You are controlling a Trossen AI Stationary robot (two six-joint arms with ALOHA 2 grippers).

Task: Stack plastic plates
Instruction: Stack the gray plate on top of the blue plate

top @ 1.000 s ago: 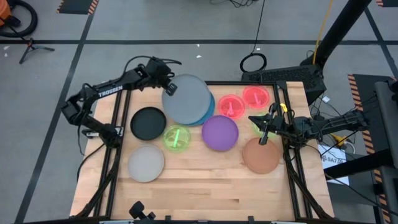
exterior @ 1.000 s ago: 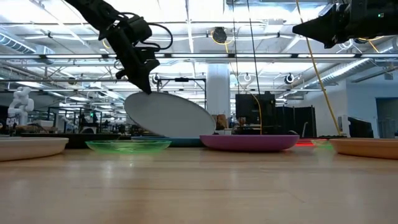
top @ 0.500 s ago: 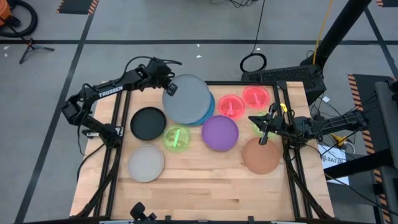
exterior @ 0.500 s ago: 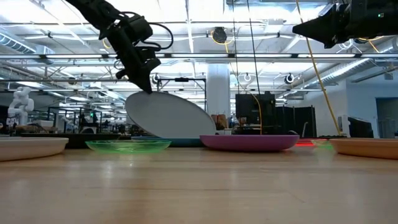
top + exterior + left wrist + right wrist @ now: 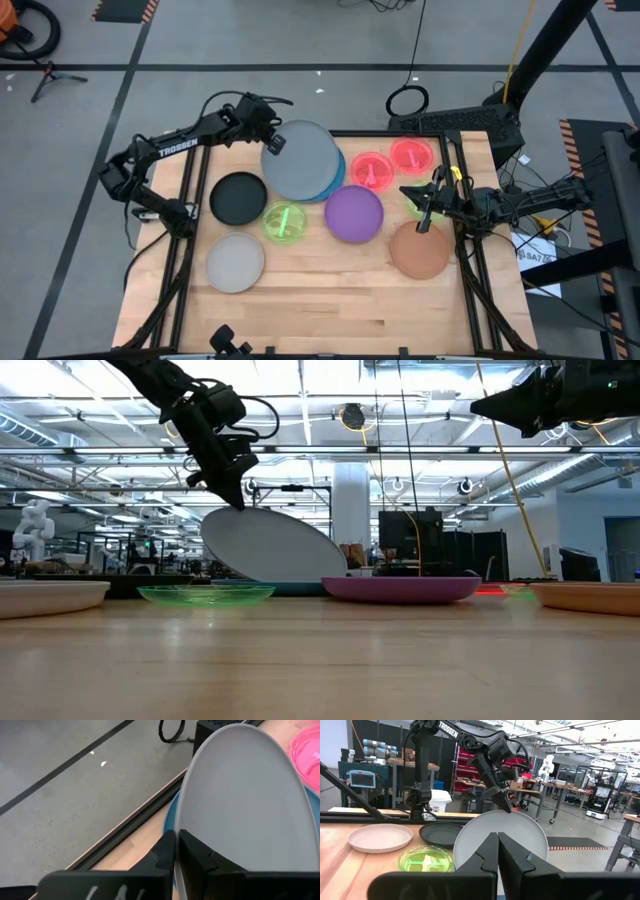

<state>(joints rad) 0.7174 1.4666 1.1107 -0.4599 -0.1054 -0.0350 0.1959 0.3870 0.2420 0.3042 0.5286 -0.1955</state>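
Grey plate (image 5: 302, 158) is pinched by its 10 o'clock rim in the closed left gripper (image 5: 272, 142), tilted over the blue plate (image 5: 335, 178); right gripper (image 5: 424, 207) closed, empty.

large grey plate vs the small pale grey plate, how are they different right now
The large grey plate is much bigger than the pale grey plate. The large grey plate is tilted, one edge pinched by the left gripper, its lower side on the blue plate; the pale grey plate lies flat on the table, untouched. Both are round and grey.
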